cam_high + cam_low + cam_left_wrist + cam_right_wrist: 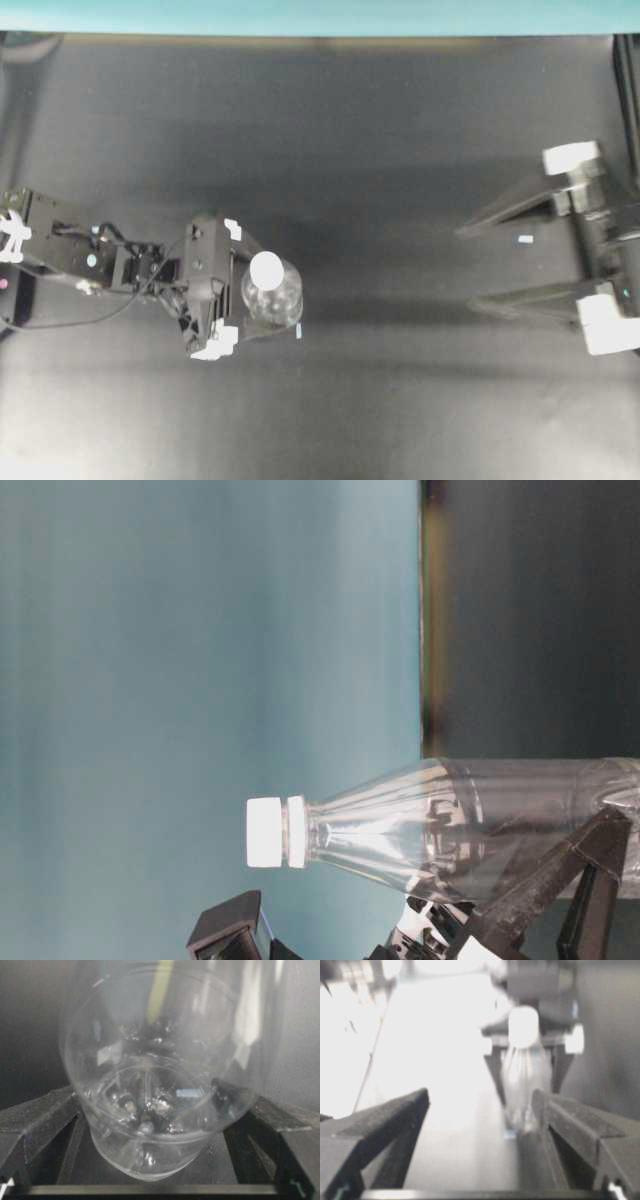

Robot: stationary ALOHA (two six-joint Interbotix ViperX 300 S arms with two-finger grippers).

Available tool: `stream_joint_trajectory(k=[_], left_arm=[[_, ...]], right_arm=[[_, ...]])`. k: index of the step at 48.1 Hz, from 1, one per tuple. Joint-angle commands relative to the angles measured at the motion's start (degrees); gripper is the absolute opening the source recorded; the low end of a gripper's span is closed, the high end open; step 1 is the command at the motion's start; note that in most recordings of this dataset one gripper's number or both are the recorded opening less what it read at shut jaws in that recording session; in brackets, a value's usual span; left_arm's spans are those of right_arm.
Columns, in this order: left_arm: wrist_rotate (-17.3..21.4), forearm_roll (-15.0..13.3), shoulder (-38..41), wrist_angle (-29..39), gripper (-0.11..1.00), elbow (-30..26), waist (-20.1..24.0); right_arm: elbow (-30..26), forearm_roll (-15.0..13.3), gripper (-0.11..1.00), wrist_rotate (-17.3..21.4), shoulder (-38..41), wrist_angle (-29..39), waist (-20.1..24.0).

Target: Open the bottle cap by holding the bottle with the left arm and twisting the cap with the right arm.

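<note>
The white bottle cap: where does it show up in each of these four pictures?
Overhead: bottle cap, left of centre.
Table-level: lower middle, pointing left.
Left wrist: not in it; only the bottle body.
Right wrist: upper right of centre, blurred.
Shared landmark: the clear bottle.

A dark grey table (360, 150) fills the overhead view, bordered along its far edge by a teal wall (320, 15) that also spreads across the table-level view, while a tiny pale rectangular scrap (524, 239) lies on the table towards its right side.
</note>
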Motion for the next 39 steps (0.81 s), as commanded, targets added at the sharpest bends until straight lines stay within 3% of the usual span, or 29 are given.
stream_joint_trajectory(k=[1, 15, 39], left_arm=[[0.00, 0.09, -0.53, -0.18, 0.99, -0.70, 0.26], [0.09, 0.09, -0.44, 0.09, 0.99, -0.79, 0.44], [0.00, 0.09, -0.44, 0.18, 0.99, -0.70, 0.53]], right_arm=[[2.02, 0.09, 0.79, 0.53, -1.58, -1.23, -0.18], [6.42, 0.09, 0.79, 0.62, -5.89, -1.49, -0.18], [8.09, 0.00, 0.79, 0.62, -7.12, -1.32, -0.18]])
